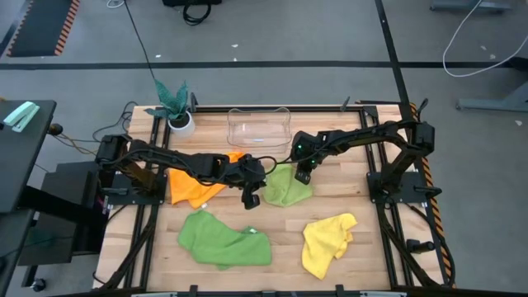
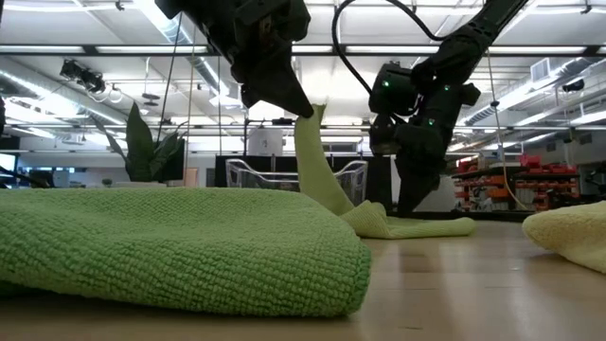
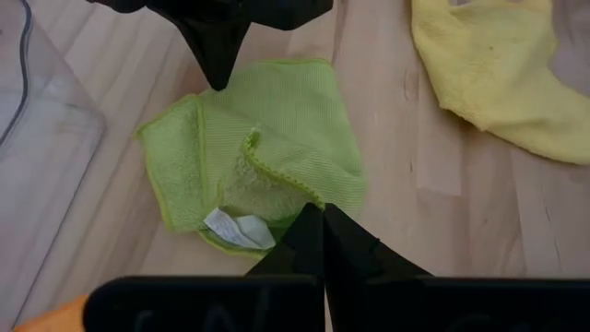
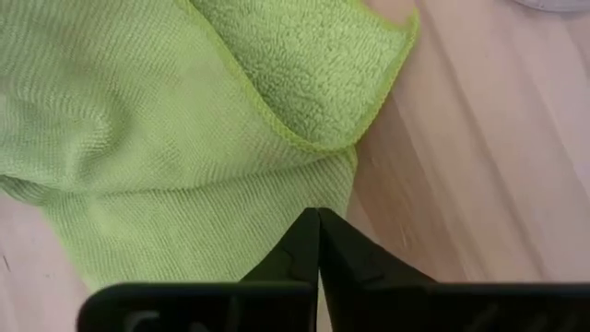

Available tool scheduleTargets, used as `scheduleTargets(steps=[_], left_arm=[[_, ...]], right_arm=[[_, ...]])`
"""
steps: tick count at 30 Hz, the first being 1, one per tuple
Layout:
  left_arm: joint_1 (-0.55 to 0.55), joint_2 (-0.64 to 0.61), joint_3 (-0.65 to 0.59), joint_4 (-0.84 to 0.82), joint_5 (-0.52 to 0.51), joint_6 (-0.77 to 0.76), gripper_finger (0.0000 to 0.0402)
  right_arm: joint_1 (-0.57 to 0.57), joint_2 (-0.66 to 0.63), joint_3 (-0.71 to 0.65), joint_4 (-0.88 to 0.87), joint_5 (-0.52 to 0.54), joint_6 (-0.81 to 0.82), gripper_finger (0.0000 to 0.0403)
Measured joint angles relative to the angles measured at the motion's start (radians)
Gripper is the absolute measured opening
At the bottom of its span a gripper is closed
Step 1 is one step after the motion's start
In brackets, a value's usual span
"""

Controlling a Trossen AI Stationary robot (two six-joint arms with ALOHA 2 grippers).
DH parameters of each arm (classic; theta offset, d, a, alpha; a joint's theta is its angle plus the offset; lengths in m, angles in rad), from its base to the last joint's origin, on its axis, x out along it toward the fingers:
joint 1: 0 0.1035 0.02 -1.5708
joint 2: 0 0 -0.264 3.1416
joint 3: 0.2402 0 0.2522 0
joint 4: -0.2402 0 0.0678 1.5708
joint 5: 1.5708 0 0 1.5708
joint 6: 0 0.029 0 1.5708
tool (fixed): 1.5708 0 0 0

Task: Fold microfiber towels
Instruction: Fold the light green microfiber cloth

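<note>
While both arms meet at mid-table, the light lime green towel (image 1: 287,186) lies there, one corner lifted.

Darker green towel (image 1: 224,239) lies at the front, yellow towel (image 1: 326,242) right of it, orange towel (image 1: 191,186) left. Left gripper (image 1: 251,200) pinches the lime corner; right gripper (image 1: 302,176), fingers together, presses the lime towel's far edge.

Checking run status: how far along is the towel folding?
Early. Done: nothing; the orange towel, darker green towel and yellow towel lie crumpled on the table. In hand: the light lime green towel; the left gripper is shut on one edge and lifts it, the right gripper is shut at its far edge. Left: all four folds.
</note>
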State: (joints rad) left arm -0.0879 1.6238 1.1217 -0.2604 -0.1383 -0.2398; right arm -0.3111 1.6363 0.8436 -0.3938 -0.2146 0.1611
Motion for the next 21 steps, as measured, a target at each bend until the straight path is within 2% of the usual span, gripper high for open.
scheduleTargets(steps=[8, 11, 16, 21], left_arm=[[0.007, 0.000, 0.000, -0.005, -0.045, 0.019, 0.0001], [0.007, 0.000, 0.000, -0.009, -0.045, 0.015, 0.0001], [-0.015, 0.000, -0.001, -0.053, -0.046, -0.017, 0.0001], [-0.052, 0.000, -0.001, -0.120, -0.108, -0.079, 0.0001]], right_arm=[[0.041, -0.005, 0.000, -0.063, 0.002, 0.000, 0.0004], [0.064, -0.012, 0.000, -0.077, 0.040, -0.001, 0.0004], [0.047, -0.018, -0.001, -0.036, 0.083, -0.026, 0.0028], [-0.001, -0.018, -0.001, -0.026, 0.084, -0.060, 0.0060]])
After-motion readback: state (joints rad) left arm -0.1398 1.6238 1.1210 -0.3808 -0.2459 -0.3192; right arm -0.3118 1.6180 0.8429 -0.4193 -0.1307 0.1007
